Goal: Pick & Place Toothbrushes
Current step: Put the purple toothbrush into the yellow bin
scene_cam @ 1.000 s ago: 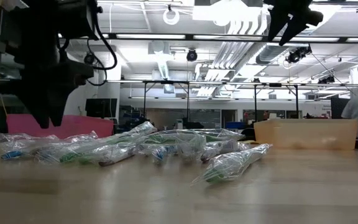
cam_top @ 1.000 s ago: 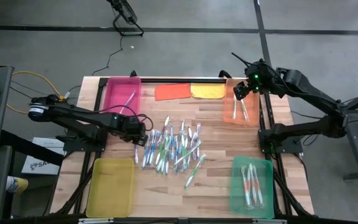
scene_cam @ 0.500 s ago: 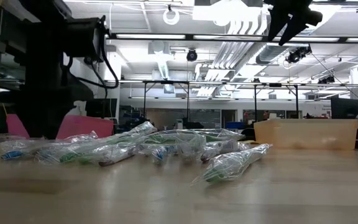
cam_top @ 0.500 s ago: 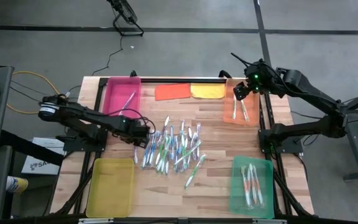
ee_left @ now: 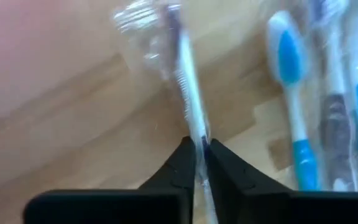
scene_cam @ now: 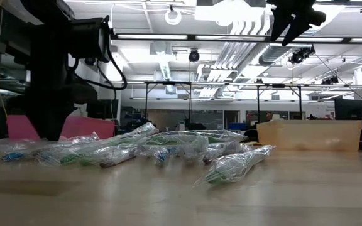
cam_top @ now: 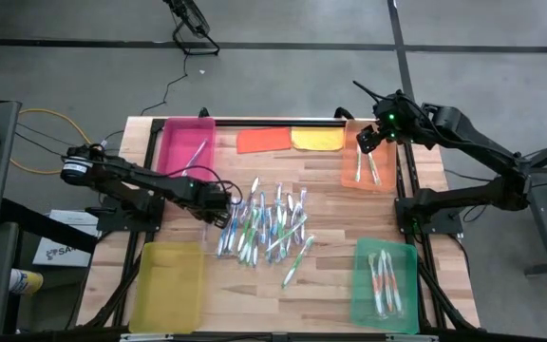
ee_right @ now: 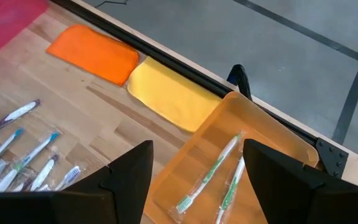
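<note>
Several wrapped toothbrushes [cam_top: 264,223] lie in a loose pile mid-table, white with blue, green or purple. My left gripper [cam_top: 218,217] points down at the pile's left edge, shut on one white toothbrush [ee_left: 185,74] with a dark head, still in its clear wrapper. In the low view that gripper [scene_cam: 46,129] reaches down to the table. My right gripper [cam_top: 364,138] hangs open, high over the orange tray [cam_top: 357,176], with nothing between its fingers [ee_right: 129,177]. That tray holds two green toothbrushes [ee_right: 210,171]. My left gripper pinches the toothbrush's white handle [ee_left: 196,132] between its two fingers, wrapper and all, one finger on either side of the stick. The fingers come from above, pointing down. The toothbrush lies flat on the wooden table, its dark head [ee_left: 169,25] away from the fingers.
A pink tray [cam_top: 186,144] with one brush stands far left, a yellow tray [cam_top: 169,285] near left, a green tray [cam_top: 364,285] with several brushes near right. Orange cloth [cam_top: 264,140] and yellow cloth [cam_top: 317,139] lie along the far edge. Bare wood shows along the near edge.
My left gripper has come down onto the table and moved a little toward the right, to the pile's left edge. My right gripper has kept still.
</note>
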Robot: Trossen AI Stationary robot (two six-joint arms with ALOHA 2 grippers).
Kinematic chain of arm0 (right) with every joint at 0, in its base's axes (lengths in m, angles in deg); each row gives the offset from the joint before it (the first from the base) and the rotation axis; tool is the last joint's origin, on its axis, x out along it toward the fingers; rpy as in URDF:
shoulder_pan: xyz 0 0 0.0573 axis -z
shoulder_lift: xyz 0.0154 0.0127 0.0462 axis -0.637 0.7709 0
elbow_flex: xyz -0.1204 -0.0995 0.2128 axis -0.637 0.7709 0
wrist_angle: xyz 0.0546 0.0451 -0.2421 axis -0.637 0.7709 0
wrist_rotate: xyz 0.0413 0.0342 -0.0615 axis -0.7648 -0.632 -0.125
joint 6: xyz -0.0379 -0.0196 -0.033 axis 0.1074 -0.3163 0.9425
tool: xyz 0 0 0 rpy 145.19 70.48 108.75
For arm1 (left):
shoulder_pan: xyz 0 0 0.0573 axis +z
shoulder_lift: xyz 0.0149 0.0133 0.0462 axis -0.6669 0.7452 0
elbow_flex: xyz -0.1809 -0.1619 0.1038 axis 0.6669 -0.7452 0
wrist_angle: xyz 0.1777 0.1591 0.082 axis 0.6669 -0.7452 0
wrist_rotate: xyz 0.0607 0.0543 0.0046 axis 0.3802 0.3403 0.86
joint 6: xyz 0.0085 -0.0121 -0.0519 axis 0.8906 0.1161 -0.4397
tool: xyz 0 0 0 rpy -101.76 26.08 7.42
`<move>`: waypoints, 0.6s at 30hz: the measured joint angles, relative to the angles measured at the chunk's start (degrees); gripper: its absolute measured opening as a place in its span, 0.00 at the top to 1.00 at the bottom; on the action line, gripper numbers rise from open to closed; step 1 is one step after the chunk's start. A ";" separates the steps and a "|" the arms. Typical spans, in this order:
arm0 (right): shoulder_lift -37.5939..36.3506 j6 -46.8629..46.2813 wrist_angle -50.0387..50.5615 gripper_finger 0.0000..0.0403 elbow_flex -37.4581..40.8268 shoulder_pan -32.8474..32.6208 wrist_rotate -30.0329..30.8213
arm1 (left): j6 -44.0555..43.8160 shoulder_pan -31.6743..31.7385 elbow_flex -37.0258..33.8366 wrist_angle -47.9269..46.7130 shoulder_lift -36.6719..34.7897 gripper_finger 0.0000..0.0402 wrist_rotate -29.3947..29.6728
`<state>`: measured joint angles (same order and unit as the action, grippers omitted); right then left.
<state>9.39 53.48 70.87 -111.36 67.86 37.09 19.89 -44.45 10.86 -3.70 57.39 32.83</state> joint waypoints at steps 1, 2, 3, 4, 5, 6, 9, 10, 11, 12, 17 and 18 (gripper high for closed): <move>0.00 0.00 0.00 0.40 0.00 0.00 0.00 | 0.54 0.03 -0.04 -0.55 -0.18 0.97 -0.07; 0.00 0.00 0.00 0.40 0.00 0.00 0.00 | 0.97 0.03 -0.11 -0.96 -0.56 0.96 -0.09; 0.00 0.00 0.00 0.40 0.00 0.00 0.00 | 1.38 0.01 -0.11 -0.82 -0.94 0.96 -0.20; 0.00 0.00 0.00 0.40 0.00 0.00 0.00 | 1.82 -0.01 0.17 -0.61 -1.32 0.95 -0.09; 0.00 0.00 0.00 0.40 0.00 0.00 -0.02 | 1.93 -0.01 0.67 -0.73 -1.83 0.94 0.35; 0.00 0.00 0.00 0.40 0.00 0.00 -0.02 | 1.94 0.01 1.18 -0.96 -2.47 0.94 1.05; 0.00 0.00 0.00 0.40 0.00 0.00 -0.02 | 3.43 0.03 3.16 -1.26 -4.14 0.96 3.30; 0.00 0.00 0.00 0.40 0.00 0.00 -0.02 | 4.14 0.03 4.09 -1.26 -4.73 0.97 4.16; 0.00 0.01 0.00 0.40 0.00 0.00 -0.02 | 4.93 0.03 5.11 -1.28 -5.41 0.97 5.05; 0.00 0.00 0.02 0.40 0.00 0.00 -0.02 | 5.69 0.03 6.26 -1.61 -6.10 0.98 5.67; 0.00 0.02 1.97 0.40 0.00 0.00 -0.02 | 8.55 -0.33 14.98 -12.66 -8.62 0.98 5.74; 0.00 0.01 2.46 0.40 0.00 0.00 0.02 | 8.68 -1.09 16.99 -15.65 -8.93 0.98 5.81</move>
<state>9.39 53.49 73.33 -111.36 67.86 37.11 28.57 -45.55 27.84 -19.35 48.46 38.64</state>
